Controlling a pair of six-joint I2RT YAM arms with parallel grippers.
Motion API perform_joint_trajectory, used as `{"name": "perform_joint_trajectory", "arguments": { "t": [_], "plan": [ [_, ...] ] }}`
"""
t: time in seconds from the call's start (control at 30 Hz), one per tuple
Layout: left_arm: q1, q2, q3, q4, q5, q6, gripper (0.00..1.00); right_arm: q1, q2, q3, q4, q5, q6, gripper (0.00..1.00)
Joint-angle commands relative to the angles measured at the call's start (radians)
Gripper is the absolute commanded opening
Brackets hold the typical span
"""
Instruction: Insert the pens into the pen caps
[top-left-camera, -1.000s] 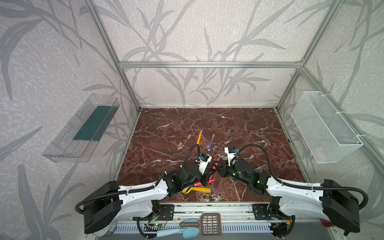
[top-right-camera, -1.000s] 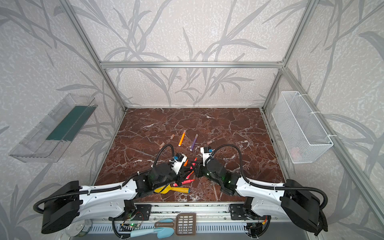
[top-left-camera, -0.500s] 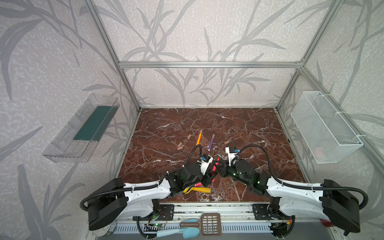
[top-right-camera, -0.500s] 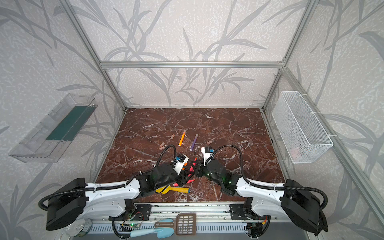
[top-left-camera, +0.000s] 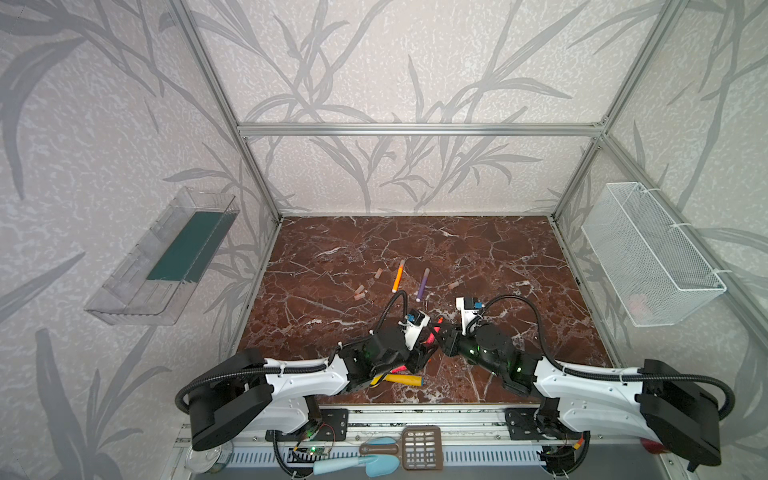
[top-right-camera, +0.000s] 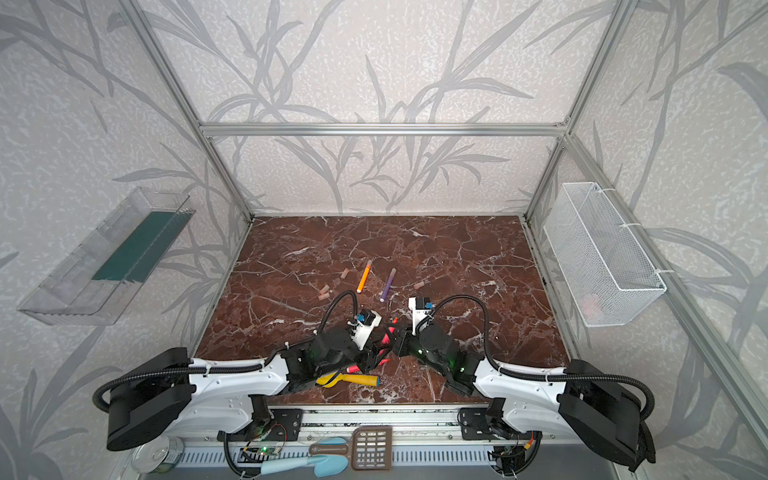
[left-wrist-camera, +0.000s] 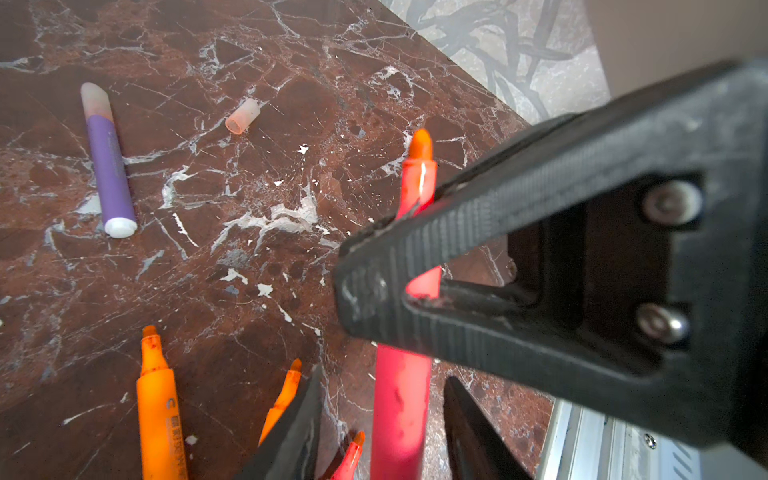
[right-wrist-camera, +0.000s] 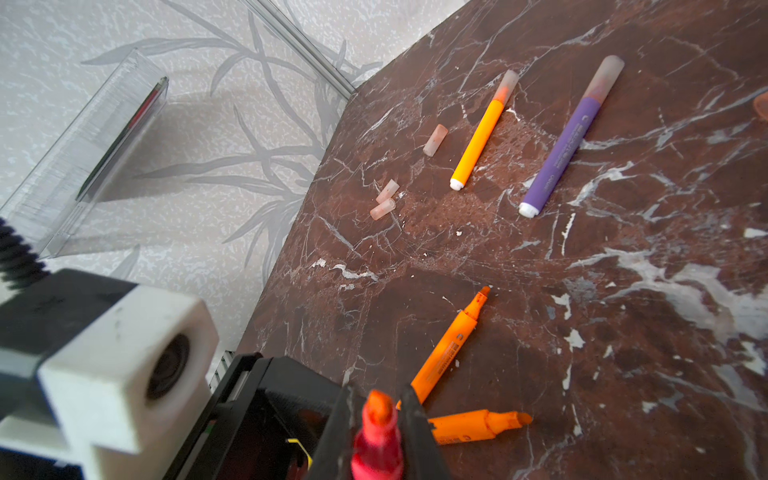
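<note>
Pens (top-left-camera: 398, 276) lie scattered on the marbled brown bench (top-left-camera: 478, 257), and one, a pink-red pen (left-wrist-camera: 399, 395), is held above it where the two arms meet. The right pincer (right-wrist-camera: 377, 390) is clamped on that pen just behind its orange tip; its black body crosses the barrel in the left wrist view and hides a stretch of it. The left pincer (left-wrist-camera: 384, 374) stands open around the same barrel, bench showing between pen and one finger. A yellow toy shovel (top-left-camera: 401, 379) lies just behind the left pincer, its blade partly under that arm. Well ahead of both pincers rest a purple pen (right-wrist-camera: 569, 137) and a capped orange pen (right-wrist-camera: 482, 137), both capped, white butts toward the pincers. Close beside the held pen lie two bare-tipped orange pens (right-wrist-camera: 444, 353), and a second pink-red tip (left-wrist-camera: 351, 453) pokes in, its barrel cut off. Four loose caps (right-wrist-camera: 382, 209), pale pinkish and translucent, lie ahead too: two side by side, one by the capped orange pen, one nearer the purple pen.
</note>
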Motion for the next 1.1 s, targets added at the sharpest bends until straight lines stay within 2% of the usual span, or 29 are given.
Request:
{"name": "perform_joint_trajectory", "arguments": {
  "t": [0.0, 0.23, 0.3, 0.33, 0.37, 0.47, 0.5, 0.57, 0.7, 0.93, 1.07],
  "plan": [
    [-0.003, 0.014, 0.010, 0.048, 0.004, 0.013, 0.45, 0.005, -0.020, -0.009, 0.041, 0.027, 0.015, 0.00],
    [-0.002, 0.038, 0.017, 0.057, -0.006, 0.015, 0.09, 0.006, -0.025, -0.024, 0.055, 0.048, 0.025, 0.00],
    [-0.003, 0.047, 0.012, 0.070, -0.035, 0.013, 0.00, 0.006, -0.028, -0.023, 0.043, 0.054, 0.024, 0.07],
    [-0.002, 0.046, 0.008, 0.081, -0.054, 0.009, 0.00, 0.006, -0.028, -0.022, 0.035, 0.057, 0.022, 0.13],
    [-0.002, 0.041, 0.001, 0.082, -0.076, 0.003, 0.00, 0.005, -0.027, -0.020, 0.026, 0.063, 0.019, 0.24],
    [0.000, 0.012, -0.013, 0.063, -0.131, -0.010, 0.00, 0.005, -0.032, -0.014, -0.013, 0.094, 0.013, 0.59],
    [0.001, -0.005, -0.015, 0.045, -0.150, -0.011, 0.00, 0.005, -0.037, -0.008, -0.038, 0.111, 0.010, 0.67],
    [0.007, -0.044, -0.019, -0.003, -0.199, -0.025, 0.00, 0.005, -0.052, 0.012, -0.108, 0.146, 0.006, 0.74],
    [0.029, -0.134, -0.032, -0.113, -0.275, -0.059, 0.00, 0.005, -0.085, 0.068, -0.302, 0.256, 0.007, 0.78],
    [0.054, -0.291, -0.061, -0.253, -0.361, -0.089, 0.00, -0.005, -0.096, 0.136, -0.521, 0.474, 0.010, 0.82],
    [0.066, -0.350, -0.068, -0.311, -0.363, -0.102, 0.00, -0.031, -0.031, 0.246, -0.676, 0.520, -0.030, 0.84]
  ]
}}
